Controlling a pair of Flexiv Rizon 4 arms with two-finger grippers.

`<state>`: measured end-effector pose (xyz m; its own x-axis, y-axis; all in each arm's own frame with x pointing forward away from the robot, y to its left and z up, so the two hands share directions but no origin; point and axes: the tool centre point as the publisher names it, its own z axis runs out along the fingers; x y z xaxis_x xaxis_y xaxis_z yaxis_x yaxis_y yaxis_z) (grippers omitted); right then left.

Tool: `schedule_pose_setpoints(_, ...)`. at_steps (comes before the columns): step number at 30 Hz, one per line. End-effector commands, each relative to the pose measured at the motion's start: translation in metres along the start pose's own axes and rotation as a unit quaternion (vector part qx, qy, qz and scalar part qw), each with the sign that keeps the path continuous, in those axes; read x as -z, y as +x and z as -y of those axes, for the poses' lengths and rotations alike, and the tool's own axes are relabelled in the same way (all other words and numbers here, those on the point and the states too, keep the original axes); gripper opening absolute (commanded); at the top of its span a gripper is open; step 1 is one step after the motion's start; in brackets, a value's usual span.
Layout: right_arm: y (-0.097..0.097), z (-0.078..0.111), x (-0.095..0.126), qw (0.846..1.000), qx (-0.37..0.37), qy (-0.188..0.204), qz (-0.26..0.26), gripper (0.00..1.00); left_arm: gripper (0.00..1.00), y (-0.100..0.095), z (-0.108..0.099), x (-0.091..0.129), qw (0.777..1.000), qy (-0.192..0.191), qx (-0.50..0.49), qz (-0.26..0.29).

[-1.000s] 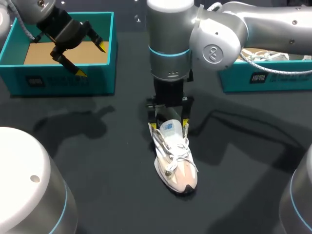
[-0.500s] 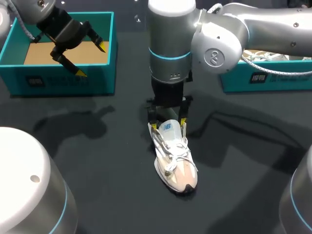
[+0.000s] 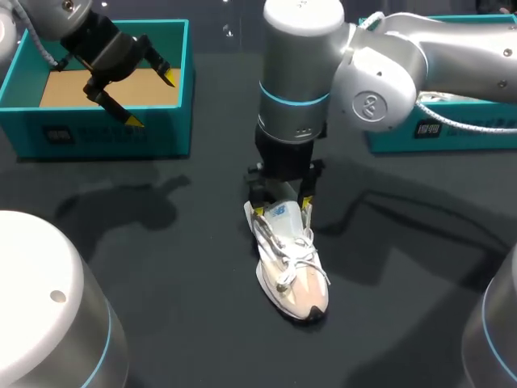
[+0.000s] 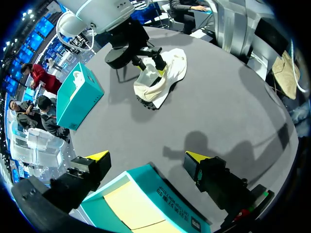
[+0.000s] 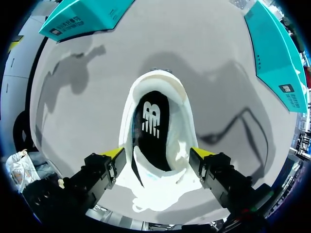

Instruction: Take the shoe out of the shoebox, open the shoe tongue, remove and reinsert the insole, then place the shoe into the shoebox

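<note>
Shoe [image 3: 291, 271], logo [image 5: 151, 121] on insole [image 5: 156, 153], clasped by right end effector [image 3: 281, 211]; left end effector [image 3: 152, 99] released.

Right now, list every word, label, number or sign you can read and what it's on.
Left shoebox label: too blurred to read.
Right shoebox label: too blurred to read.
Blue tag on shoe tongue: too small to read.
Insole: white brand emblem only, no readable words.
</note>
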<state>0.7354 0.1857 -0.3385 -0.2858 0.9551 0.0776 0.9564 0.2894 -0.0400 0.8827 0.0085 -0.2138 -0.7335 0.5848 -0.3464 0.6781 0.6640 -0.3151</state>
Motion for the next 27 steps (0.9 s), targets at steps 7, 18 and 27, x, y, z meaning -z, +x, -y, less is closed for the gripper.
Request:
schedule_pose_setpoints(7, -0.003, 0.005, 0.001, 1.000, 0.018, -0.011, -0.006, 1.00, 1.00, 0.000, 0.000, 0.000, 1.000, -0.001, 0.000, -0.001)
schedule_pose_setpoints(18, 0.002, 0.002, 0.002, 1.000, 0.024, -0.010, -0.001, 0.68, 1.00, 0.000, 0.000, 0.000, 1.000, -0.001, 0.000, -0.001)
schedule_pose_setpoints(27, 0.006, 0.007, 0.005, 1.000, 0.013, -0.017, 0.006, 0.85, 1.00, 0.000, 0.000, 0.000, 1.000, -0.001, 0.000, -0.001)
